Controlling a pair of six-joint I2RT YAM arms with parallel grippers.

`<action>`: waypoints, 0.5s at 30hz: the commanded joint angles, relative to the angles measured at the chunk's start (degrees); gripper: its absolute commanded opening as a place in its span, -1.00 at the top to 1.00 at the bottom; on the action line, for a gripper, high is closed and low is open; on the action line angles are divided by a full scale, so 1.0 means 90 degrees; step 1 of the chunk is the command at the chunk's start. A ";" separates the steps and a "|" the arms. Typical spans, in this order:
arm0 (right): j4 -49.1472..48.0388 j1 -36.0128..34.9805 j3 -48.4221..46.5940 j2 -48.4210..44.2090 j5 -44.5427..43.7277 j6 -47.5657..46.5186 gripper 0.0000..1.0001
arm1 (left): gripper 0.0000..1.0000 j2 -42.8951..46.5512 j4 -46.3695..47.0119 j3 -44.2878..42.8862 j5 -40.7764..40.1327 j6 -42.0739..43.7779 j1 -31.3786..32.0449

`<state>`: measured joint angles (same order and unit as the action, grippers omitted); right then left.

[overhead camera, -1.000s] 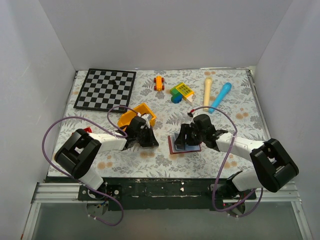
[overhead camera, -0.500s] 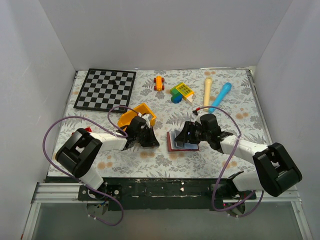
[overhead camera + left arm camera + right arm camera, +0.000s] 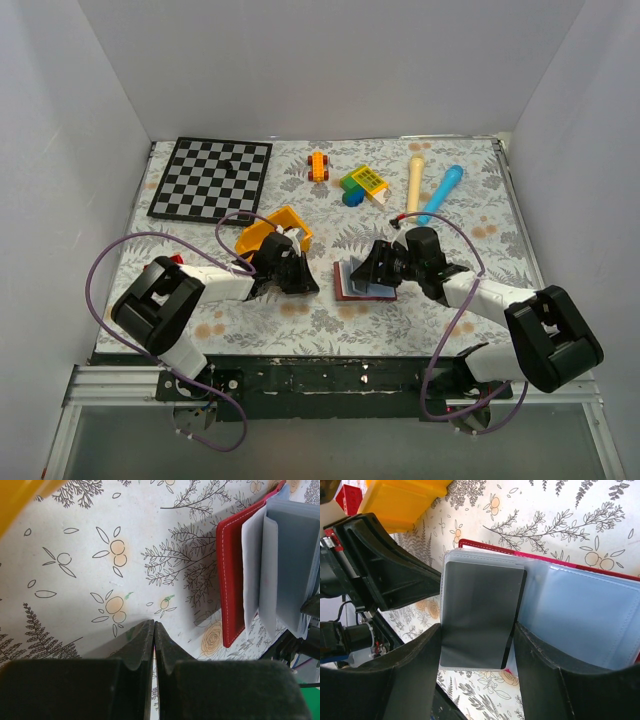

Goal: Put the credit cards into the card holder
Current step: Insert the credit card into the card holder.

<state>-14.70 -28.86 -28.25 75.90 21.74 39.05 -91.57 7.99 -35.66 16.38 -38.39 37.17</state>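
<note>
The maroon card holder [image 3: 347, 288] lies open on the floral table, its pale blue pockets up. My right gripper [image 3: 376, 268] is over it, shut on a black credit card [image 3: 480, 610] held by its two long edges. The card's far end lies over the left pocket stack, beside the wide blue pocket [image 3: 585, 615]. The holder's red edge [image 3: 485, 544] shows beyond the card. My left gripper [image 3: 300, 281] is shut and empty, low over the table, just left of the holder. In the left wrist view its fingertips [image 3: 145, 630] meet, and the red cover [image 3: 229, 580] lies to the right. No other card shows.
A yellow bin [image 3: 272, 231] stands just behind the left gripper and shows in the right wrist view [image 3: 402, 502]. At the back are a chessboard [image 3: 212, 177], an orange toy car [image 3: 318, 165], a green-yellow toy [image 3: 364, 184], a cream stick [image 3: 415, 183] and a blue marker [image 3: 441, 193].
My right gripper has lifted a little with the black card. The card holder has shifted slightly left with it. The left arm has stayed still.
</note>
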 commanded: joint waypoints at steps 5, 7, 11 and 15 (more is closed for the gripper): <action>-0.0700 0.0111 0.0082 0.0121 0.0446 0.0222 -0.23 | 1.00 -0.0079 -0.0175 0.0085 -0.0023 0.0086 -0.0018; -0.0779 0.0140 0.0111 0.0180 0.0514 0.0251 -0.25 | 1.00 -0.0080 -0.0185 0.0066 -0.0014 0.0086 -0.0018; -0.0994 0.0170 0.0112 0.0297 0.0700 0.0320 -0.32 | 1.00 -0.0060 -0.0185 0.0066 -0.0033 0.0086 -0.0018; -0.1042 0.0170 0.0102 0.0336 0.0739 0.0320 -0.34 | 1.00 -0.0080 -0.0214 0.0046 -0.0023 0.0086 -0.0018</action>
<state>-19.92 -27.70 -27.29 78.78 26.20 41.43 -91.57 7.99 -35.66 16.56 -38.39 37.17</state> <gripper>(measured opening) 0.667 0.009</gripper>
